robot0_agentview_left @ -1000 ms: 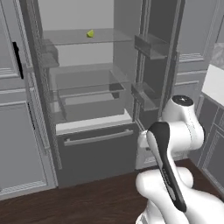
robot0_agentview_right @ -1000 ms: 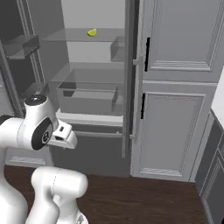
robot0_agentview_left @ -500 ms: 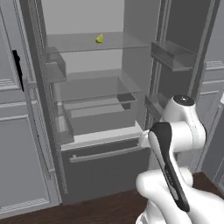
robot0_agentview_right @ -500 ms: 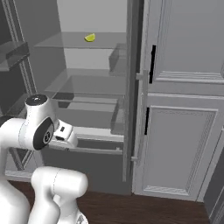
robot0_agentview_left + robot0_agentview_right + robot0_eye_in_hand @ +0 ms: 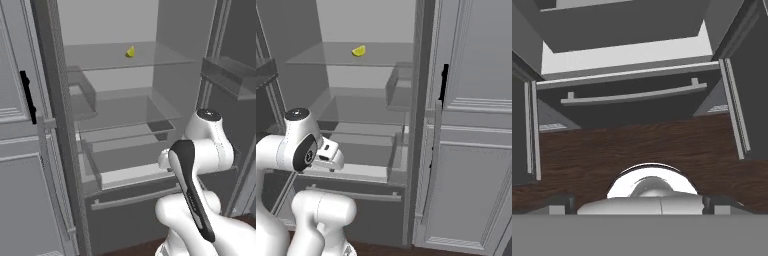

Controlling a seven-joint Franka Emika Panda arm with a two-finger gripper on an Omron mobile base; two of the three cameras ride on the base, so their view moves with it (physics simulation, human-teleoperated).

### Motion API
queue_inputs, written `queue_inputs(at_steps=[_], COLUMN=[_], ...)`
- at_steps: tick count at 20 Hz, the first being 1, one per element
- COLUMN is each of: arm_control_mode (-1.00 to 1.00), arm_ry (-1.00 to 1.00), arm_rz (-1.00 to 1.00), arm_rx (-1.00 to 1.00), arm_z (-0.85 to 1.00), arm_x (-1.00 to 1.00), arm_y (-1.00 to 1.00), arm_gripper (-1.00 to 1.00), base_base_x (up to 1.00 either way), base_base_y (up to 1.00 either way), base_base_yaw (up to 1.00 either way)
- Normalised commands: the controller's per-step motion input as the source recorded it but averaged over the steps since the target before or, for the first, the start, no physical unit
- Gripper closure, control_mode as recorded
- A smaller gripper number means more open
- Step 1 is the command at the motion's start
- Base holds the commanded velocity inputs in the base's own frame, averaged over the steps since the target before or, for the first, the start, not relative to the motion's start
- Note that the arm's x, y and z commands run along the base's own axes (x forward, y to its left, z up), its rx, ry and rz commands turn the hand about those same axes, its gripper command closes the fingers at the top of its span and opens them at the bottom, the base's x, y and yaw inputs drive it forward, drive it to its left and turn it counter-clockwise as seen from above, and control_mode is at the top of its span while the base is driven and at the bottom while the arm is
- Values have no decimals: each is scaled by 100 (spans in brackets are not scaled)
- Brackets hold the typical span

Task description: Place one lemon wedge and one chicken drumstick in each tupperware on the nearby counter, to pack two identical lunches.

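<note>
A yellow lemon wedge (image 5: 130,52) (image 5: 359,51) lies on the top glass shelf of the open fridge, toward the back. My gripper (image 5: 640,202) is open, its two dark fingertips (image 5: 559,202) far apart with nothing between them. It points down at the dark wooden floor in front of the fridge's bottom drawer. In the right base view the hand (image 5: 328,155) hangs at crisper height, well below the wedge. The chicken drumstick, the tupperware and the counter are out of view.
The fridge stands with both doors swung wide; door bins (image 5: 227,75) (image 5: 398,92) jut out on each side. A clear crisper drawer (image 5: 125,155) sits under the glass shelves. The bottom drawer carries a bar handle (image 5: 632,95). Grey cabinets with black handles (image 5: 445,85) flank the fridge.
The whole picture has shifted and the fridge looms larger, so the base has driven closer. The arm keeps its pose and the gripper stays open. The wedge has not moved on its shelf.
</note>
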Motion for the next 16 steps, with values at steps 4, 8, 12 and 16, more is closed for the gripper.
queue_inputs(at_steps=[4, 8, 12, 16], arm_control_mode=[100, 100, 100, 100], arm_ry=[0, 0, 0, 0], arm_rz=[0, 0, 0, 0], arm_rx=[0, 0, 0, 0], arm_z=[0, 0, 0, 0], arm_x=[0, 0, 0, 0], arm_y=[0, 0, 0, 0], arm_gripper=[-100, -100, -100, -100], base_base_x=[68, 82, 61, 3], base_base_y=[23, 12, 3, 0], base_base_yaw=[0, 1, 0, 2])
